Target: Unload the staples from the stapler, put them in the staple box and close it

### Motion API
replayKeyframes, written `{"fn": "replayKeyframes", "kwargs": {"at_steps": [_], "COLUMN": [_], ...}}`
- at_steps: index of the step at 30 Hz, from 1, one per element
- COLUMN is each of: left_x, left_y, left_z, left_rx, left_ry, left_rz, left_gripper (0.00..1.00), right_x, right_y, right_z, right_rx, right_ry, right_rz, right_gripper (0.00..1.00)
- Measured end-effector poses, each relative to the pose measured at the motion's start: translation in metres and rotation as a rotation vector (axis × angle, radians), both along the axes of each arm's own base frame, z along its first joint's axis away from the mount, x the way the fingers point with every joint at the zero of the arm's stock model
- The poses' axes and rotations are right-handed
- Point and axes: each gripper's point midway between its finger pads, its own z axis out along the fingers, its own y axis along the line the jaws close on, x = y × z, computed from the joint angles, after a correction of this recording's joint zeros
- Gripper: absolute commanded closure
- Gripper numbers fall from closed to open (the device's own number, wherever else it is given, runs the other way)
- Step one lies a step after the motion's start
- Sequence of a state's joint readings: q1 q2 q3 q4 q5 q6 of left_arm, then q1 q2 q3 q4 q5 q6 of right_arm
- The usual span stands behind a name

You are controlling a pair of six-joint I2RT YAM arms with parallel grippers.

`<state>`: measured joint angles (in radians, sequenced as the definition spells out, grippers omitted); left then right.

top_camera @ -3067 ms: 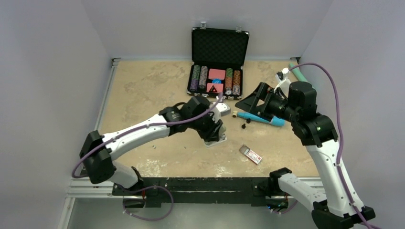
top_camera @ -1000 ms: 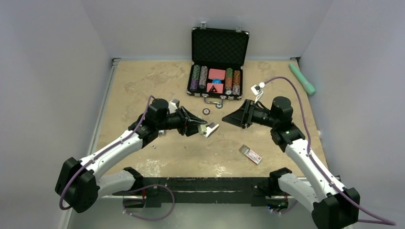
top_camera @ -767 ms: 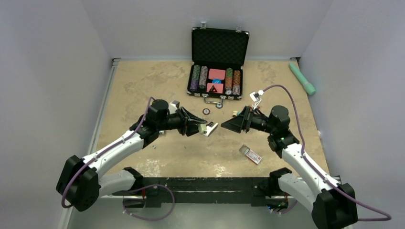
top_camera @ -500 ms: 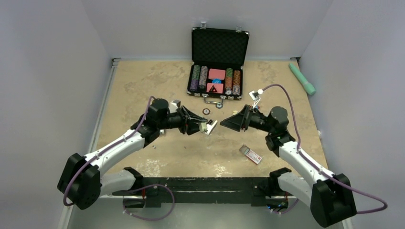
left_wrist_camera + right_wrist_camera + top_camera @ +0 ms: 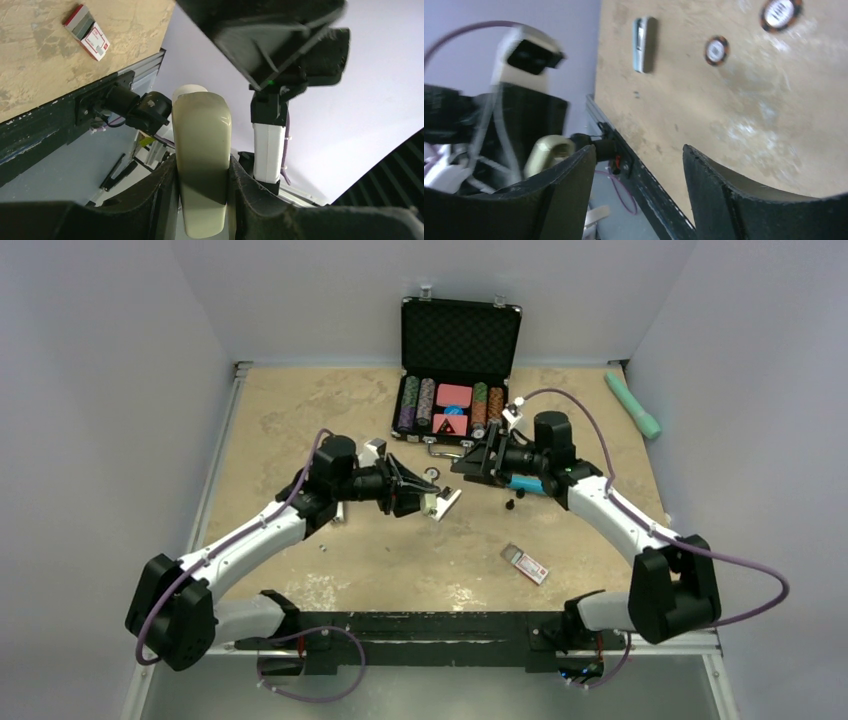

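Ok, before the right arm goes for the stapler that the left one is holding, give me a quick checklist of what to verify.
1. Hold of the left gripper on the stapler: ok, pinched at both sides.
2. The stapler clear of the table: ok, lifted.
3. The right gripper open and empty: ok.
4. Its gap lined up on the stapler: not ok; in the right wrist view the stapler sits left of the gap.
5. The staple tray reachable: cannot tell, not visible.
6. The staple box out of the way: ok, it lies on the table, apart from both grippers.
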<state>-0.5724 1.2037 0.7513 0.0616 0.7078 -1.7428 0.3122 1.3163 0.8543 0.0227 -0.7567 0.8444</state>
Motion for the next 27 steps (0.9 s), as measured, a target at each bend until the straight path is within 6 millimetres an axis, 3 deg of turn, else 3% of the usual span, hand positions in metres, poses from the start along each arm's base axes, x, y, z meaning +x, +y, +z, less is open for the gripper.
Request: {"fn": "replayKeyframes", "kwargs": {"at_steps": [5,7,10,12,17,23,27], "left_x": [0.004,0.005,0.008,0.009,0.015,0.019,0.021], "left_y": [-0.003,-0.004,-0.006,-0.008,-0.01,-0.012,-0.014], "left_z": [0.008,0.006,0.001,-0.001,0.001,0.011,0.018], "left_rx": [0.001,0.008,0.021,0.025,0.017,-0.015,-0.04], "left_ry": [-0.043,-0.05,-0.045,-0.043,-0.065,-0.111,-0.132], "left_rz": [-0.016,-0.02,-0.025,-0.033,-0.031,-0.027,-0.022], "left_gripper": [1.0,1.0,1.0,1.0,1.0,1.0,1.0], "right_x": [-0.015,-0.027,-0.046,-0.053,-0.047,-0.025,-0.028], "right_y": [-0.006,-0.002,0.008,0.009,-0.007,-0.046,-0.065], "right_z": [-0.057,-0.067,-0.065,-0.057,-0.036,-0.053,-0.057], "right_rx": [-0.132,-0.158,-0.155,-0.128,-0.05,-0.033,0.025], "right_ry": [0.186,0.224,0.237,0.237,0.28,0.445,0.519], "right_rz": [0.017,0.043,0.099,0.107,-0.001,-0.219,-0.332], "right_gripper": [0.38,0.35,0.17,0.12,0.13,0.17,0.17]}}
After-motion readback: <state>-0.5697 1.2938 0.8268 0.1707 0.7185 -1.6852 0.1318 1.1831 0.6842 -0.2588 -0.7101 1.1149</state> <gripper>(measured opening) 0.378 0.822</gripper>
